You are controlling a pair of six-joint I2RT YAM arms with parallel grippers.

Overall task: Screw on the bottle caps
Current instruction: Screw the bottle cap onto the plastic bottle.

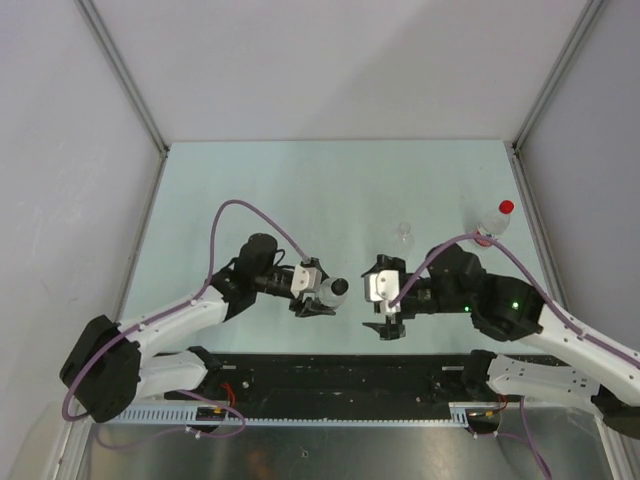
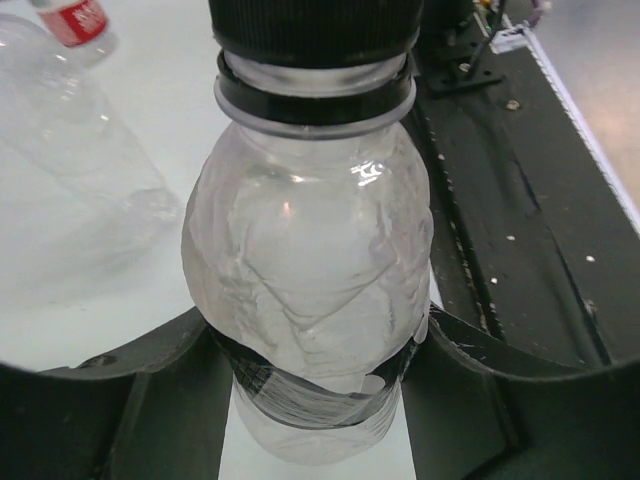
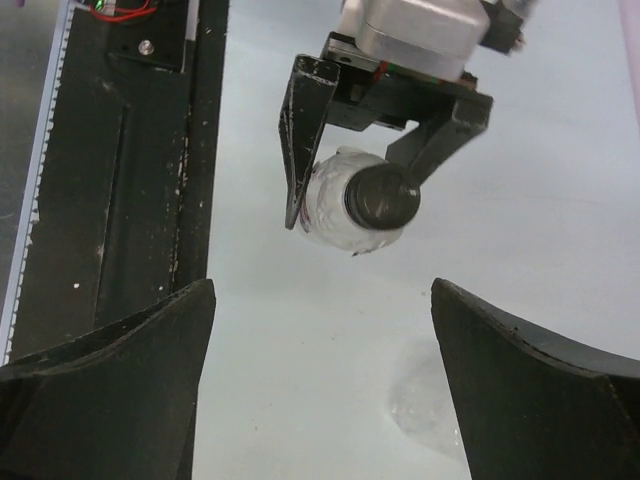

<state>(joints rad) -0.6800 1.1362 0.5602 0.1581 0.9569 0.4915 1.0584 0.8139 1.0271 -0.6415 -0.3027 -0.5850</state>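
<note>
My left gripper is shut on the body of a small clear bottle, held upright above the table. A black cap sits on that bottle's neck and points up. The right gripper faces the cap from a short gap, open and empty. A second clear bottle stands behind with no cap visible on it. A third bottle, red-labelled, wears a red cap. No whitish cap is in view.
The black base rail runs along the near table edge beneath both arms. Grey walls and metal posts close in the table on three sides. Both purple cables arch over the arms.
</note>
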